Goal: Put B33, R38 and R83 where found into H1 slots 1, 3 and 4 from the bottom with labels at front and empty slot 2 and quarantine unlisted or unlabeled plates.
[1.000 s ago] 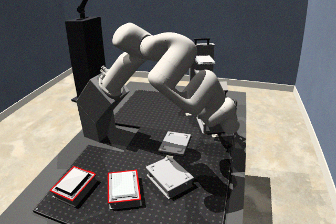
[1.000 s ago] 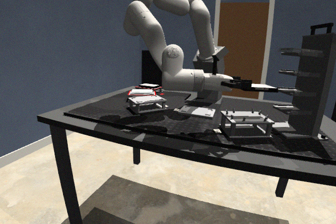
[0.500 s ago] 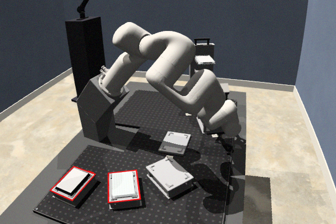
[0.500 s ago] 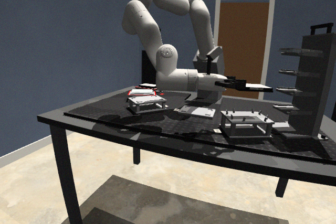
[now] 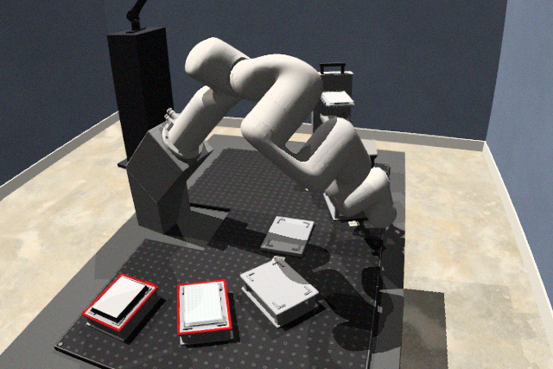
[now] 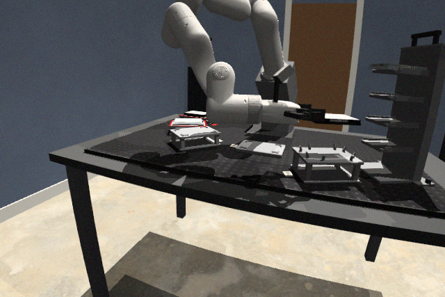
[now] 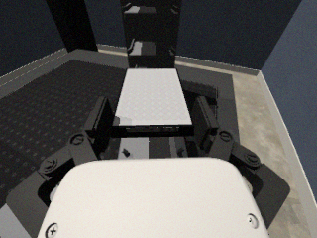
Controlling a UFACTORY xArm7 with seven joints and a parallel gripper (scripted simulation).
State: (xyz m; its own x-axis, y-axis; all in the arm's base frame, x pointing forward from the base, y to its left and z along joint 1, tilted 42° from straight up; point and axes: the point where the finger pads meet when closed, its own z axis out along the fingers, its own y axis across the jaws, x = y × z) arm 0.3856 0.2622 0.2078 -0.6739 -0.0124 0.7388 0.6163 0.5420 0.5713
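My gripper is shut on the near short end of a white-topped plate and holds it flat in the air, well above the deck. In the wrist view the plate lies between the two fingers and points at the plate hotel H1 ahead. The hotel stands at the right. The plate's far end stops short of its shelves, about level with a lower-middle shelf. Another white plate sits in an upper slot. I cannot read a label on either plate.
Two red-bordered quarantine nests at the front left each hold a plate. A raised grey nest and a flat nest stand mid-deck without plates. A raised frame with pins stands under the held plate, near the hotel.
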